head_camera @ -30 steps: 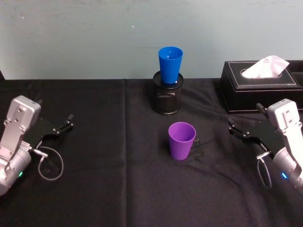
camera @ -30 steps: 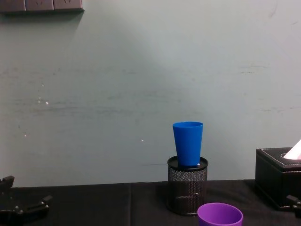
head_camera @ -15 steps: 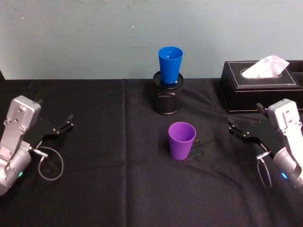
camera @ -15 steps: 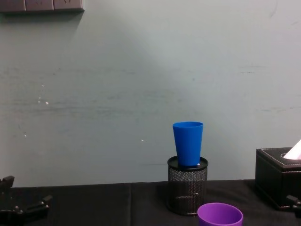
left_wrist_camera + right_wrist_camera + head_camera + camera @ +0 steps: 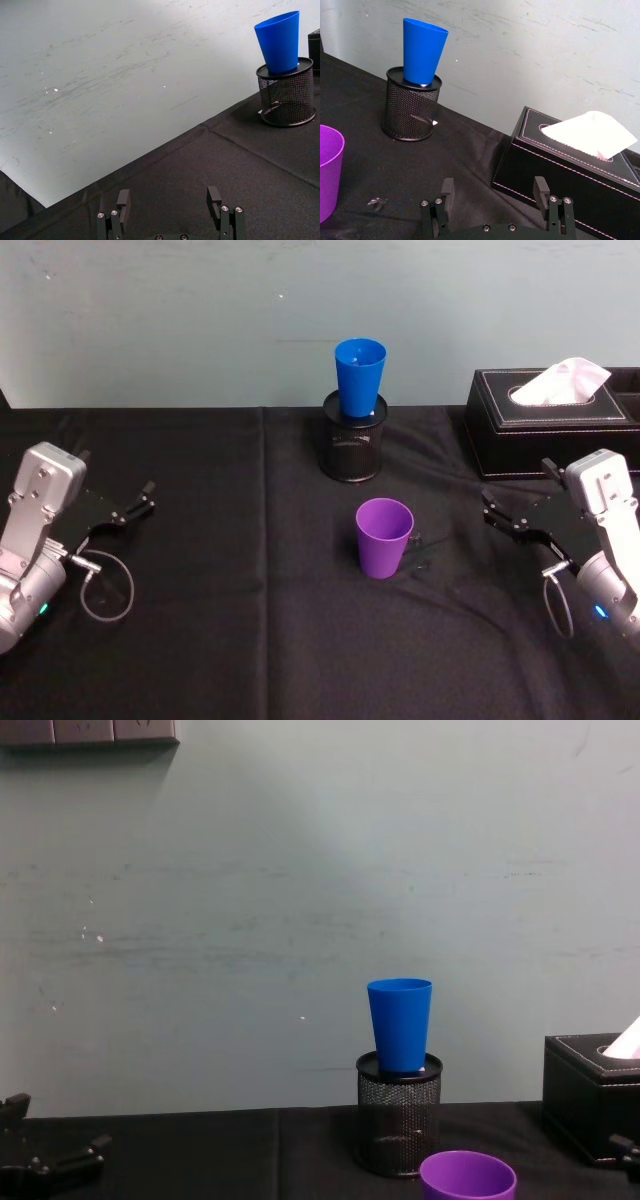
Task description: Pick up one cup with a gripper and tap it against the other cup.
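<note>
Purple cup [image 5: 384, 537] stands upright, mouth up, on the black cloth [image 5: 250, 640] near table centre, nothing touching it. Right gripper [image 5: 493, 512] sits low over the cloth to the cup's right, well apart from it, fingers spread wide & empty, tips pointing inward toward the cup side. In the right wrist view the gap betw. its two fingers [image 5: 447, 188] is bare cloth, w/ the purple cup's wall at the frame edge, off to one side of the jaws and not betw. them. Blue cup [image 5: 359, 376] is behind the purple one, toward the wall, base resting on the flat closed top of a black mesh pen holder [image 5: 352, 447], upright; the two cups are apart, no contact. Chest view: blue cup clearly higher than the purple rim [image 5: 467, 1176]. Black tissue box [image 5: 550, 430] w/ a white tissue sticking out sits at back right, beyond the right gripper. Left gripper [image 5: 138, 504] rests at the far left of the cloth, well apart from both cups, fingers also spread, holding nothing.
</note>
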